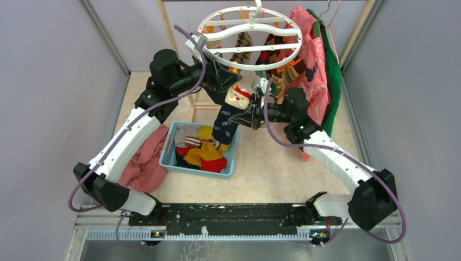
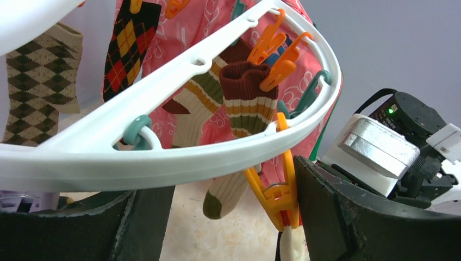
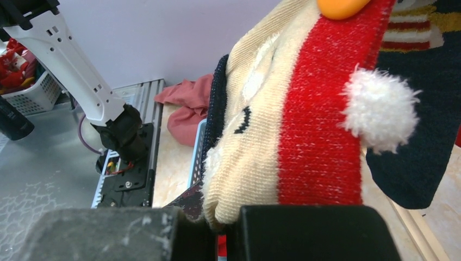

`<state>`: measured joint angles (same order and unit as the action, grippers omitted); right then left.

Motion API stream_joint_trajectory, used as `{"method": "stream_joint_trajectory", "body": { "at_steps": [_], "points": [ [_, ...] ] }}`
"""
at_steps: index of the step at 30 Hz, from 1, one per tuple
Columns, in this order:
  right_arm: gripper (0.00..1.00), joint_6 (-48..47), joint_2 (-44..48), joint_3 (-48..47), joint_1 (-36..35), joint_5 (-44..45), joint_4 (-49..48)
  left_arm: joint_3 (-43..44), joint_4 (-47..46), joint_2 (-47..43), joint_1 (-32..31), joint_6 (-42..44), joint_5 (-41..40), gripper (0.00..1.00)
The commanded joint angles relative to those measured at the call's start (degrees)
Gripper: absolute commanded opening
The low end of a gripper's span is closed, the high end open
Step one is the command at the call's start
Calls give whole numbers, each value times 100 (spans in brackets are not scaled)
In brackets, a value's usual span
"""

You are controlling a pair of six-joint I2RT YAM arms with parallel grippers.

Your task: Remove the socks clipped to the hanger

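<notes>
The white ring hanger (image 1: 250, 33) hangs at the top centre, with several socks clipped under it. A navy sock with a cream and red Santa face (image 1: 232, 106) hangs from an orange clip (image 2: 274, 193) on the near rim (image 2: 163, 163). My left gripper (image 1: 227, 79) is open; the clip stands between its fingers (image 2: 348, 217), against the right one. My right gripper (image 1: 245, 115) is shut on the Santa sock (image 3: 282, 125) lower down. Argyle socks (image 2: 38, 81) and a striped sock (image 2: 244, 103) hang further back.
A blue basket (image 1: 169, 142) with several loose socks sits on the floor below the hanger. A pinkish-red cloth heap (image 1: 147, 160) lies to its left. Pink (image 1: 310, 60) and green (image 1: 332, 81) garments hang at the right behind the hanger. Wooden frame posts stand at the back.
</notes>
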<state>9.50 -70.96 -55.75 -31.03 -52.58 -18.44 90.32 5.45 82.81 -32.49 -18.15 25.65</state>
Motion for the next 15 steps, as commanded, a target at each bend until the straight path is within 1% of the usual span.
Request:
{"method": "stream_joint_trajectory", "body": {
  "at_steps": [1, 3, 4, 10, 13, 15],
  "points": [
    [0, -107, 35, 44, -26, -24, -257, 285, -7, 80, -21, -219, -77, 83],
    [0, -134, 53, 70, -26, -10, -245, 316, -1, 111, -27, -269, -57, 80],
    [0, -145, 62, 84, -26, -3, -247, 319, -10, 127, -24, -282, -38, 77],
    [0, -237, 120, 123, -26, 21, -194, 295, -91, 168, -21, -352, 122, 54],
    [0, -352, 183, 183, -26, 52, -129, 246, -152, 132, -13, -354, 234, 37],
    [0, -457, 248, 229, -27, 64, -55, 211, -165, 92, -12, -335, 261, 22]
  ]
}}
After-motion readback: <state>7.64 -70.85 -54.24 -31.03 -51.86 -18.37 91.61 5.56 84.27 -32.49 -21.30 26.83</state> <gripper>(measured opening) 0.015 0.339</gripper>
